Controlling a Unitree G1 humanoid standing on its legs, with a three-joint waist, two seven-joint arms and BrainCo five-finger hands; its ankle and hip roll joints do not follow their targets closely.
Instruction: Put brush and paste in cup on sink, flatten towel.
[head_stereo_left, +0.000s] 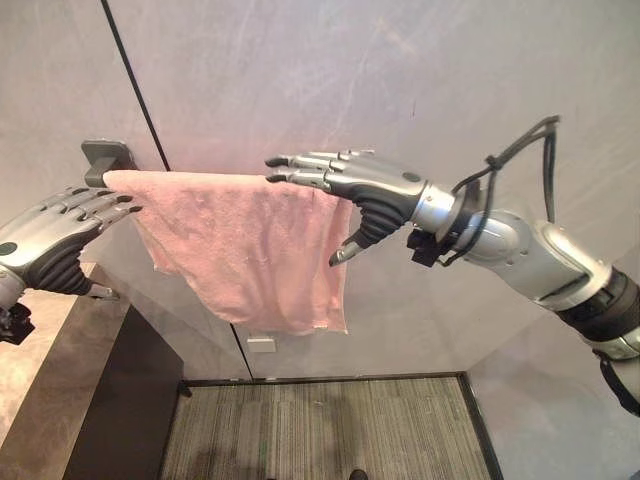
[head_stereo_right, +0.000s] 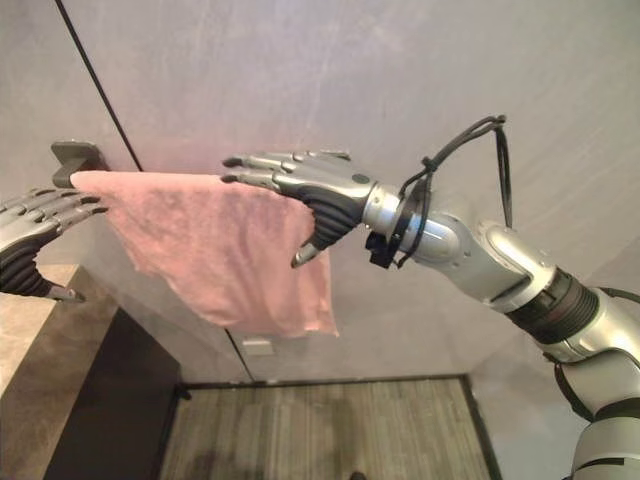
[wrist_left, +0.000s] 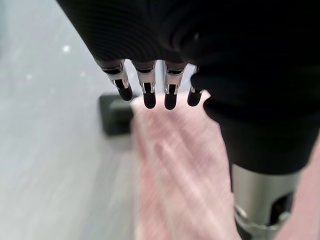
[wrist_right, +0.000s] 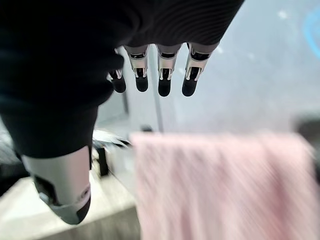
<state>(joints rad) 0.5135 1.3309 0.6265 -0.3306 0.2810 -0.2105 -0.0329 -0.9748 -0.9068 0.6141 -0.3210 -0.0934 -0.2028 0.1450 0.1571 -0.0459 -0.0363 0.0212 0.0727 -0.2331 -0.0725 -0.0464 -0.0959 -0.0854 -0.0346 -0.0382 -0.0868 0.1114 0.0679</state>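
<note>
Pink towel (one), two hands

i see the towel, pink terry cloth, hanging over a wall rail. its top edge runs along the rail from the dark bracket at one end. it hangs unevenly: the lower edge slants, dropping lowest at the far corner, with soft folds across the cloth.
</note>
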